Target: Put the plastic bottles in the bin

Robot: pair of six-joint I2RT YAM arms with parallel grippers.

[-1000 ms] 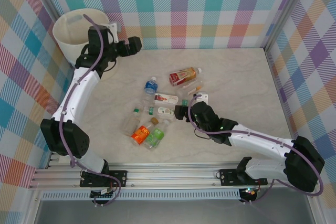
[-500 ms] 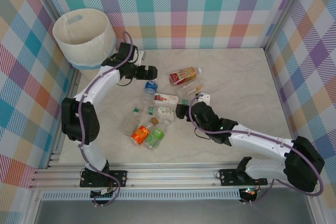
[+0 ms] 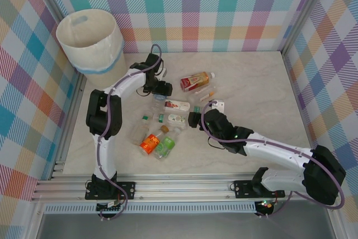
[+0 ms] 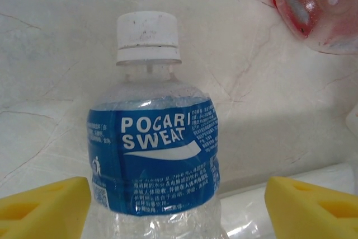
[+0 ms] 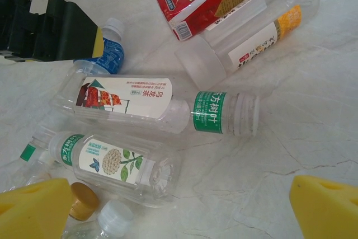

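Several plastic bottles lie scattered mid-table. A blue-labelled, white-capped one (image 4: 154, 155) sits between the yellow fingers of my left gripper (image 4: 178, 211), with a gap still showing on its right side. From above, that left gripper (image 3: 161, 89) covers only the cap end of this bottle (image 3: 159, 98). The cream bin (image 3: 89, 40) with its blue band stands at the far left corner. My right gripper (image 3: 196, 118) hangs open just right of the pile, above bare table. Below and ahead of it lie a flower-label bottle (image 5: 106, 160) and a white-and-red-label bottle (image 5: 126, 98).
A red-labelled bottle (image 3: 196, 80) and a clear one with an orange patch (image 5: 257, 32) lie at the pile's far side. Orange (image 3: 150, 143) and green (image 3: 165, 146) bottles lie at its near side. Checked walls close in the table; bare marble stretches to the right.
My left arm swung from over the bin down and right to the blue-labelled bottle, and its jaws have begun to narrow around it. The right arm stayed still.
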